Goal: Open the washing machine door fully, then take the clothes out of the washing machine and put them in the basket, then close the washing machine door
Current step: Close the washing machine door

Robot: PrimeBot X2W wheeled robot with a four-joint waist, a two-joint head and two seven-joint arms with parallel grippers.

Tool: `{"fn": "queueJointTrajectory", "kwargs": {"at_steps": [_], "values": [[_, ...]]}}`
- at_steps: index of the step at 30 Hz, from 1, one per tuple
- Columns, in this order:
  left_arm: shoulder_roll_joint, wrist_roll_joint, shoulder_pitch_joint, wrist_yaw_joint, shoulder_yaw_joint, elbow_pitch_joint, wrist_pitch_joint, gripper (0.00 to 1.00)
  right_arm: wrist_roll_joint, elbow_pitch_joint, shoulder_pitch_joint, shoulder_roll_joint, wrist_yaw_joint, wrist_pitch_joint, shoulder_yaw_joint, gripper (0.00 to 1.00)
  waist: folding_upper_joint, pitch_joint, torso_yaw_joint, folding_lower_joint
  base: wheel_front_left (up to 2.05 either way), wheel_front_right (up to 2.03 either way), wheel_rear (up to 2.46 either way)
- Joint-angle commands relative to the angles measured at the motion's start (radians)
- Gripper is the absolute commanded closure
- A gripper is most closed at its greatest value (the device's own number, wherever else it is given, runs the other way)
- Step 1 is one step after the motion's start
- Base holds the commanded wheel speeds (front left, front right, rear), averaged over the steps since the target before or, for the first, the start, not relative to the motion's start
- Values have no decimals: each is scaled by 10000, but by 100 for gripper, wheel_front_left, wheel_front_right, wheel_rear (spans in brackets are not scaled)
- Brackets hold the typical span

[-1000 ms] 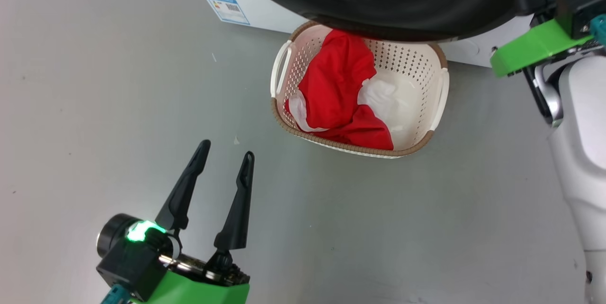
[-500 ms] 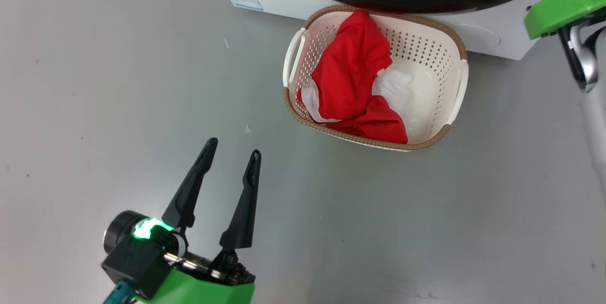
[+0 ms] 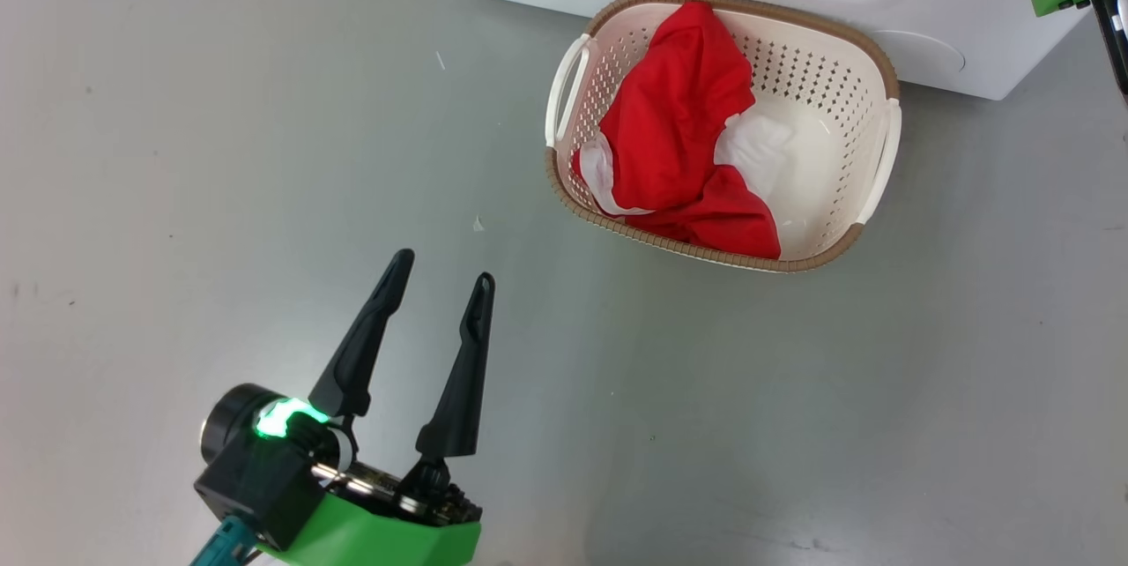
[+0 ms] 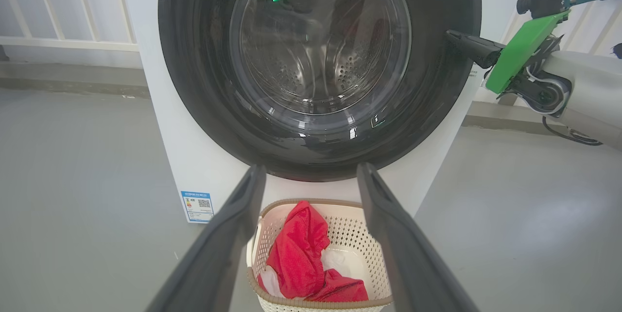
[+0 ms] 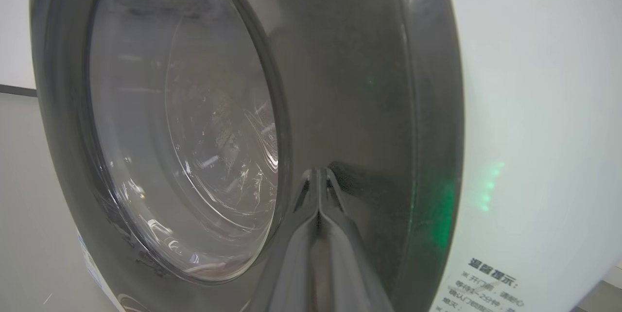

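On the grey floor (image 3: 176,152) just before the washing machine (image 4: 160,147), the basket (image 3: 868,231) holds the clothes (image 3: 679,134) and the washing machine door (image 4: 320,59) looks about shut, the right gripper (image 5: 318,175) closed, empty, tips on its rim, the left gripper (image 3: 443,268) wide, empty, well back.

Round washing machine door (image 4: 316,156): wide glossy black plastic rim, mirror-smooth, around clear bulging glass. Boxy white washing machine (image 4: 194,171): smooth, faintly shiny panel, small blue paper-like label (image 4: 197,206). Cream perforated plastic basket (image 3: 846,77), brown woven-look rim. Soft matt red-and-white cloth clothes (image 3: 679,134). Smooth grey floor (image 3: 220,152), dull sheen.
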Motion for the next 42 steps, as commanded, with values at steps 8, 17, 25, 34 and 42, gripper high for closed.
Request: {"fn": "queueJointTrajectory", "kwargs": {"at_steps": [8,17,25,34,42], "values": [[120,-175,-121,87,324,-138,-78,0,-145,-204,-372,94,-113,39,-239,100,0,-80,-70,0,0,0,0],[120,-547,-79,138,407,-33,-78,0,99,-808,362,616,-113,39,-107,99,0,-328,-351,0,0,0,0],[120,-408,-41,94,509,-51,-78,0,609,-1725,1652,1245,-113,39,349,0,0,-674,-740,0,0,0,0],[120,-422,98,49,690,-38,-78,0,1163,-2806,3436,1831,-113,39,875,0,0,-1144,-1270,0,0,0,0],[120,-218,305,13,893,123,-78,0,1666,-3920,5318,2065,-113,39,825,0,0,-1737,-1923,0,0,0,0]]}}
